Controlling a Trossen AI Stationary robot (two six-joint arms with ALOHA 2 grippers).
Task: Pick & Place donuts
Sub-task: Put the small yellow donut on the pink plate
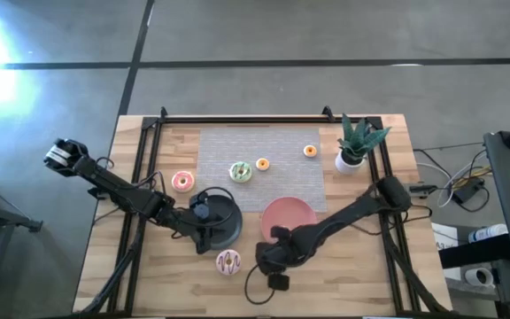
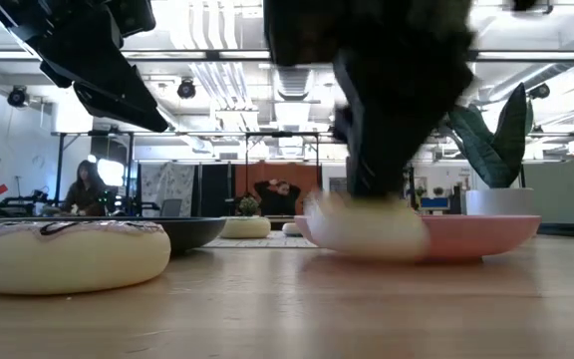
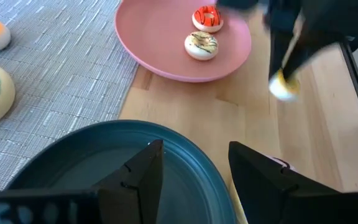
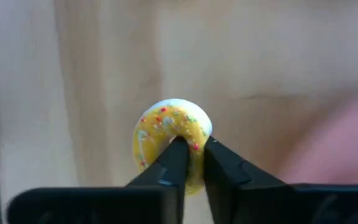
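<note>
Fingers of the right gripper (image 4: 190, 146) pinched the rim of a yellow sprinkled donut (image 4: 169, 134), one finger through its hole, so the ring hung roughly flat, close above bare wood just beside the pink plate (image 1: 301, 210) near the counter's front edge. Two small donuts, one red (image 3: 207, 18) and one white with dark drizzle (image 3: 201, 45), lay flat on that plate. The left gripper (image 3: 194, 168) hung partly open and empty over the dark blue plate (image 1: 228, 221). A green-iced donut (image 1: 241, 172) and two orange ones (image 1: 262, 164) (image 1: 310, 151) lay flat on the grey mat (image 1: 237, 146). A pink donut (image 1: 182, 182) sat on wood beside it, and a larger white drizzled donut (image 1: 228, 261) sat alone near the front edge. A potted plant (image 1: 354, 146) stood at the right.
</note>
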